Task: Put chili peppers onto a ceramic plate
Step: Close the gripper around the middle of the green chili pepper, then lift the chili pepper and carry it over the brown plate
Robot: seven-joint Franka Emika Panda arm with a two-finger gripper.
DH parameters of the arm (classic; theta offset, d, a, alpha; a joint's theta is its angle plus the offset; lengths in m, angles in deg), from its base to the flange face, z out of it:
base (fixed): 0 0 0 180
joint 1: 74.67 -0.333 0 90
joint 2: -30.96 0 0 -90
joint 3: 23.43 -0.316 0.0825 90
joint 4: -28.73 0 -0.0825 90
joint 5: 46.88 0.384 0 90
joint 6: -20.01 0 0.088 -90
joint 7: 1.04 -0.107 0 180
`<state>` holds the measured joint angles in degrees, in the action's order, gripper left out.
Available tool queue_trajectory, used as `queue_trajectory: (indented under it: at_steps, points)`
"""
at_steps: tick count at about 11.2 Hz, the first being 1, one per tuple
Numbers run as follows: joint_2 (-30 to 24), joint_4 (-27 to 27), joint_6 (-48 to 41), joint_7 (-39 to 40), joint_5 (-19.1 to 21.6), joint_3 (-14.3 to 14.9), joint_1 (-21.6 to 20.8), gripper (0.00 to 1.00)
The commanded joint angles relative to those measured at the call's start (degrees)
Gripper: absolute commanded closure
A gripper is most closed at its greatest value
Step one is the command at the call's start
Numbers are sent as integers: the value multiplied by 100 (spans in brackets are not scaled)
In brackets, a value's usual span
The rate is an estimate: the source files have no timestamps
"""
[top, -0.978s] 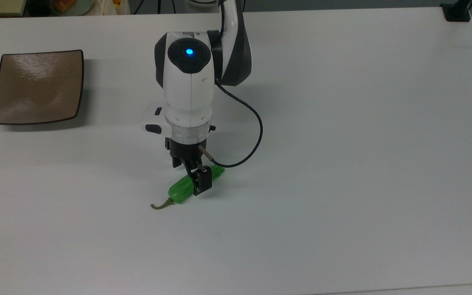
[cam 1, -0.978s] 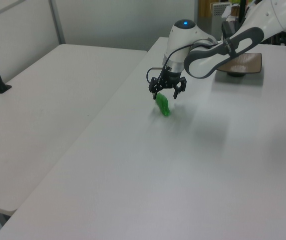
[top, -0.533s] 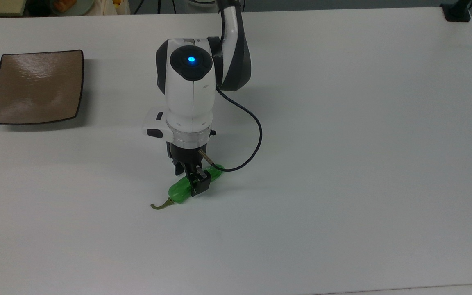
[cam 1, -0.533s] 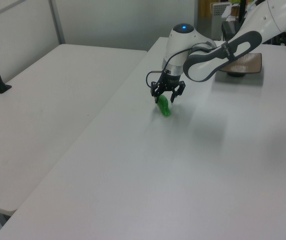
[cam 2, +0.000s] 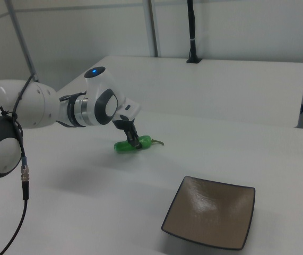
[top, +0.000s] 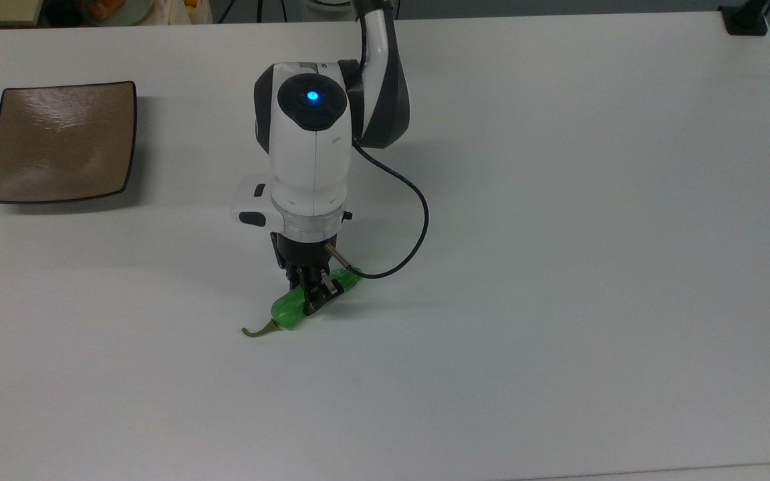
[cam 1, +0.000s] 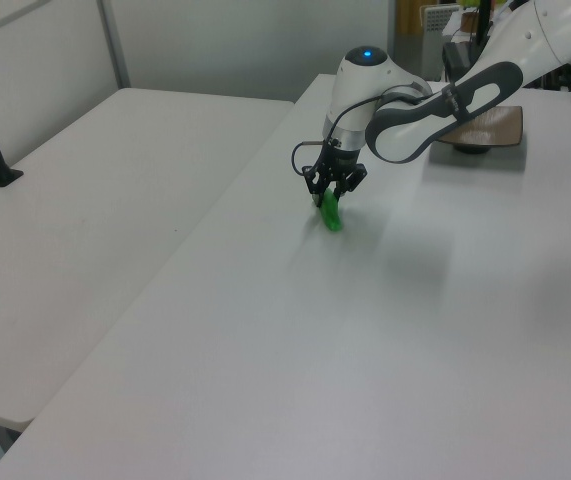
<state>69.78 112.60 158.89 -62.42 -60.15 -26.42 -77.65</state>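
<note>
Middle of the glossy bright green chili pepper point(top: 289, 308) covered by the black two-finger gripper point(top: 312, 298) in the top view. Square glossy brown ceramic plate point(cam 1: 500, 127) partly behind the white-and-grey arm point(cam 1: 435, 112) in the left view. White arm point(cam 2: 13, 114) cut off at the right view's left edge.

A: Where is the chili pepper point(top: 315, 299)?
B: On the bench point(top: 559, 267), near the middle in the top view, stem toward the top view's left.
A: And the claw point(top: 311, 297)?
B: Directly over it, straddling its middle.
A: The ceramic plate point(top: 61, 141)?
B: Well apart, far left in the top view; in the right view, nearer than the pepper.
</note>
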Motion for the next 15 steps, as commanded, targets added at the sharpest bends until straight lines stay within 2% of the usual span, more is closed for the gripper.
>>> queue_trajectory:
  at_steps: [1,4,7,10,13,15]
  points:
    - [-49,-98,60,247,-105,-27,60,79]
    - [-365,-64,-37,1046,18,-44,183,79]
    - [-567,-90,-589,1740,35,-53,218,82]
    - [-901,-90,-1353,2951,447,-44,332,82]
    - [-1218,-90,-2214,4190,466,-9,429,82]
    - [-1332,-90,-2427,5034,440,35,482,82]
